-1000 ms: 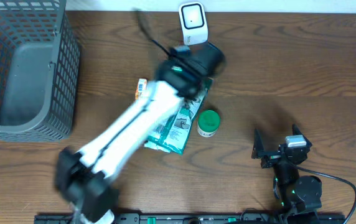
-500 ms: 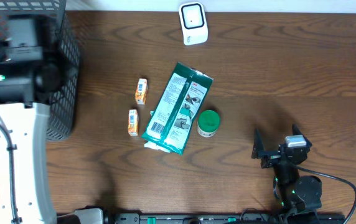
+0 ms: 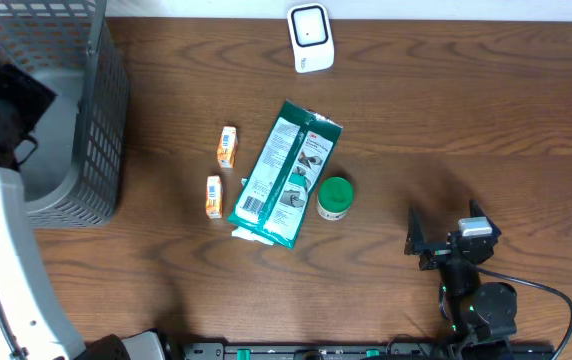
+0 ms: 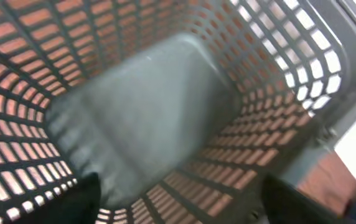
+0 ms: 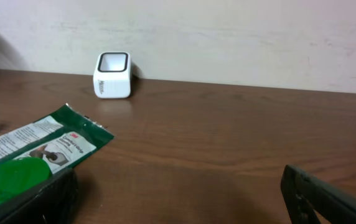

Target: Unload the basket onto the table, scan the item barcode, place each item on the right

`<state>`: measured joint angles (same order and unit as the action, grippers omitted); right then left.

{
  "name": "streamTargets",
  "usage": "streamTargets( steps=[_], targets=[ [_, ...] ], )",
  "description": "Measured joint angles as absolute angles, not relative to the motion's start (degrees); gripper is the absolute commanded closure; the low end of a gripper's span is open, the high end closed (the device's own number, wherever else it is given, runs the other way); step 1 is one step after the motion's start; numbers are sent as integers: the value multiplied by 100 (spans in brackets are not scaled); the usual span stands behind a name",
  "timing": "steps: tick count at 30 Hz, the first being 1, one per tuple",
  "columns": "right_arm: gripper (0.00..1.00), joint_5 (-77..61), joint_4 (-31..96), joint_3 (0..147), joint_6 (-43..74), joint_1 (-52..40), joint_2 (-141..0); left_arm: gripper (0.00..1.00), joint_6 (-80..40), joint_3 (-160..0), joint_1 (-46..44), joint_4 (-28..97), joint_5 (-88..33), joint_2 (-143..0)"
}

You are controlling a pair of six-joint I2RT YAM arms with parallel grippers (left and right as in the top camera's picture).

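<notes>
**Mia:** Where did the left arm go?

**Ben:** A moment ago it was up by the white scanner (image 3: 309,37). Now it has swung far left and hangs over the grey basket (image 3: 101,120).

**Mia:** Is it holding something?

**Ben:** No. The left end effector (image 4: 193,205) has its fingers spread wide, with only the basket floor between them. They were closer together a moment ago, so I think it just let something go.

**Mia:** Can you see that thing in the basket?

**Ben:** No. The wrist picture is blurry and the floor looks bare. From above, the arm hides part of the basket, so I cannot tell.

**Mia:** What does that mean for the job?

**Ben:** I think one item is scanned and put away, and more are waiting.

**Mia:** Where are they?

**Ben:** In the middle of the tabletop (image 3: 446,110). The green packet (image 3: 284,172) lies flat, with a white label at its near end that may be its barcode. A small green tub (image 3: 335,197) sits right up against its right side. Two orange packs (image 3: 228,146) lie to its left, a little apart.

**Mia:** And the other arm?

**Ben:** The right end effector (image 5: 179,180) is spread wide and empty. It hovers over the right side of the table, away from the items.

**Mia:** What comes next?

**Ben:** My guess is the left arm must come back, pick up one item and show its barcode to the scanner.
</notes>
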<state>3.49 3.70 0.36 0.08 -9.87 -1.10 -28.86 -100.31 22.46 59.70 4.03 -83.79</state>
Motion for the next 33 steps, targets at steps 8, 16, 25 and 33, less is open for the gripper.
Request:
streamTargets(
  steps=[8, 16, 25, 33],
  targets=[
    [1, 349, 370, 36, 8, -987, -110, 13, -2862, -10031, 2473, 5972, 375, -8379],
    [1, 349, 370, 36, 8, -987, -110, 12, -2860, -10031, 2475, 5972, 375, -8379],
    [1, 349, 370, 36, 8, -987, -110, 12, -2847, -10031, 2475, 5972, 373, -8379],
    [1, 349, 370, 36, 8, -987, -110, 12, -2847, -10031, 2475, 5972, 373, -8379]
  ],
)
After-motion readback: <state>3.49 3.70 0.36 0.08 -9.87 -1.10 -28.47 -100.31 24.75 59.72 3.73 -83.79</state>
